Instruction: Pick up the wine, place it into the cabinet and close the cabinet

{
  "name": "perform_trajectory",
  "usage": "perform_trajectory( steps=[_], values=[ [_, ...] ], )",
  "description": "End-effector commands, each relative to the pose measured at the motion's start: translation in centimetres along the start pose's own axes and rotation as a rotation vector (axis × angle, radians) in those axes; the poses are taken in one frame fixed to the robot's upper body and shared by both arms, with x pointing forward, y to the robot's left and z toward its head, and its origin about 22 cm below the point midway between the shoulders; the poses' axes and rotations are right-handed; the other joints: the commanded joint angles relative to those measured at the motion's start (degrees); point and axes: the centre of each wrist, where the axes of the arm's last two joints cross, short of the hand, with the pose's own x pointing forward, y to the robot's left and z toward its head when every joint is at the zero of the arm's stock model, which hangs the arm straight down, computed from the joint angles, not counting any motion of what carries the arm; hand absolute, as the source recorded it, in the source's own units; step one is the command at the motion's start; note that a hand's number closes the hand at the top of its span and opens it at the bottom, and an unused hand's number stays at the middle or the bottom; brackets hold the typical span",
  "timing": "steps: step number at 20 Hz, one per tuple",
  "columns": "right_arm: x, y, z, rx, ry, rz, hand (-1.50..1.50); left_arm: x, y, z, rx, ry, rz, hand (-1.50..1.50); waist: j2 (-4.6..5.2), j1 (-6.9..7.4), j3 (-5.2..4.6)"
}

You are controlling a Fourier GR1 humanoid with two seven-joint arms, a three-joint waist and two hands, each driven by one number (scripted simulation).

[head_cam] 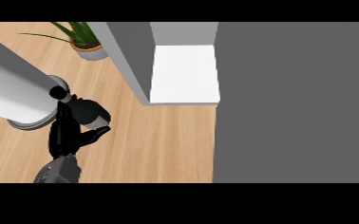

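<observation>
The wine bottle (88,110) is dark, with a black cap pointing up-left and a pale label near its lower end. It is tilted over the wooden counter at the left. My left hand (68,135) comes in from the lower left and is curled round the bottle's lower part, thumb on the right side. The cabinet (184,73) stands open right of the bottle, showing a white shelf with nothing on it. Its grey side wall (129,57) lies between the bottle and the shelf. A large grey door panel (284,104) fills the right side. My right hand does not show.
A big white and grey cylinder (21,92) on a round grey base stands at the far left, just behind the bottle's cap. A potted green plant (85,42) sits at the back left. Bare wooden counter (161,142) stretches in front of the cabinet.
</observation>
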Motion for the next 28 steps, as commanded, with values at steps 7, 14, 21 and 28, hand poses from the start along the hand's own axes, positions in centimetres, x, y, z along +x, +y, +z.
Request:
perform_trajectory(
  steps=[7, 14, 21, 28],
  values=[
    [2.9, 0.4, 2.5, 0.031, -0.068, 0.0, -1.5, -1.1, -0.5, -1.5, -0.129, -0.002, 0.086, 1.5, 0.1, -0.38, -0.04],
    [2.5, 1.2, 2.6, 0.025, -0.08, -0.015, -1.5, -0.9, 0.6, -0.9, -0.213, -0.078, -0.152, 1.5, -0.01, -0.5, -0.03],
    [1.9, 0.0, 1.8, -0.004, -0.052, -0.007, -1.5, -2.3, 0.8, 5.9, -0.258, -0.061, -0.126, 1.5, -0.45, 1.4, 0.12],
    [1.6, 0.3, 1.4, 0.004, -0.057, -0.01, -1.5, 2.9, 0.0, 5.6, -0.246, -0.216, -0.166, 1.5, -0.12, 0.96, 0.07]
  ],
)
